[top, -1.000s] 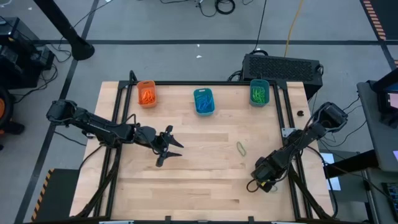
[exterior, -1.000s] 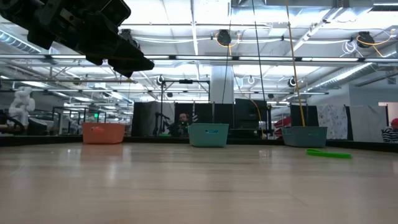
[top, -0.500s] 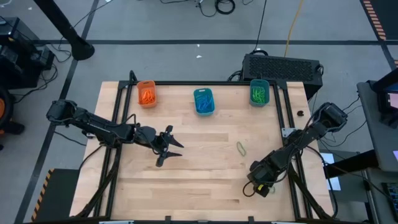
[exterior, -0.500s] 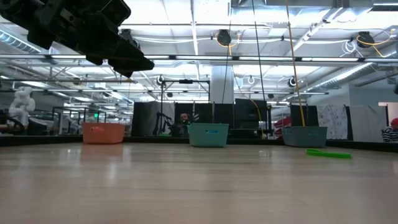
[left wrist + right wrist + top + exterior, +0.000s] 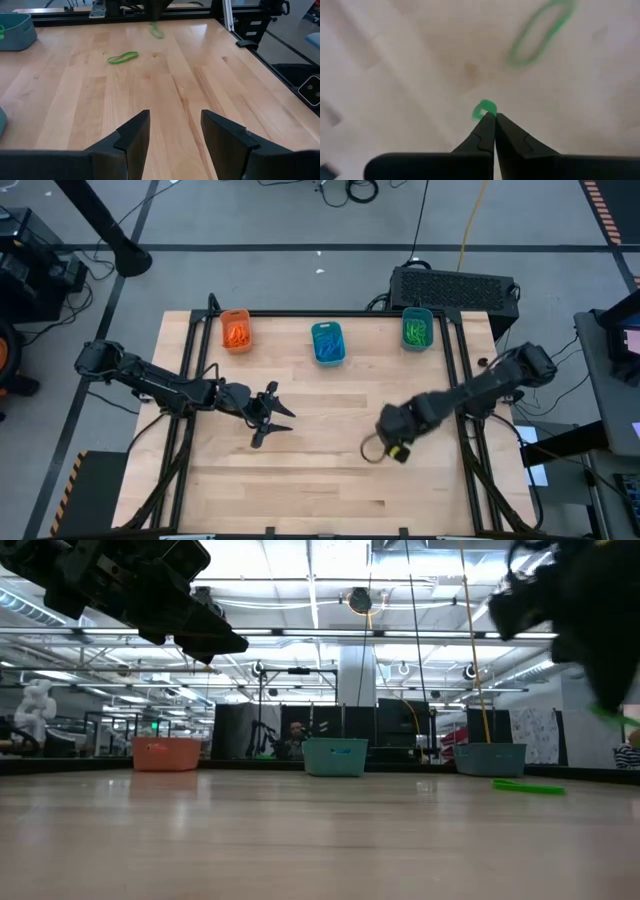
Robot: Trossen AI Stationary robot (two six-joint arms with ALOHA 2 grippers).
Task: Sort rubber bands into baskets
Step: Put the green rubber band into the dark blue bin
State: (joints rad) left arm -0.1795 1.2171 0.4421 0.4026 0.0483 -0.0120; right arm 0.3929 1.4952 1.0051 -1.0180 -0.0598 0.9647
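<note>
Three baskets stand along the far edge: an orange one (image 5: 236, 330), a teal one (image 5: 327, 342) holding blue rubber bands, and a teal one (image 5: 417, 328) holding green ones. My right gripper (image 5: 494, 116) hangs right of the table's middle (image 5: 388, 442), pointing down and shut on a green rubber band (image 5: 485, 108). Another green band (image 5: 542, 32) lies flat on the wood below it (image 5: 123, 58). My left gripper (image 5: 175, 135) waits open above the table's left half (image 5: 275, 420). My right gripper pinches a short bend of the green band (image 5: 486, 106) between its two fingertips, coming from above and pointing down. Only a small loop shows past the tips. The band hangs below the fingers (image 5: 156, 31), lifted clear of the table.
A big black box (image 5: 455, 285) sits beyond the far right corner. Black rails (image 5: 455, 360) run along the table's sides. Bare wood lies between the two arms and along the near edge.
My right gripper has swung from the near right part of the table toward the left and risen, turning about its own axis as it went. It now shows at the upper right of the low view with the green band hanging from it.
</note>
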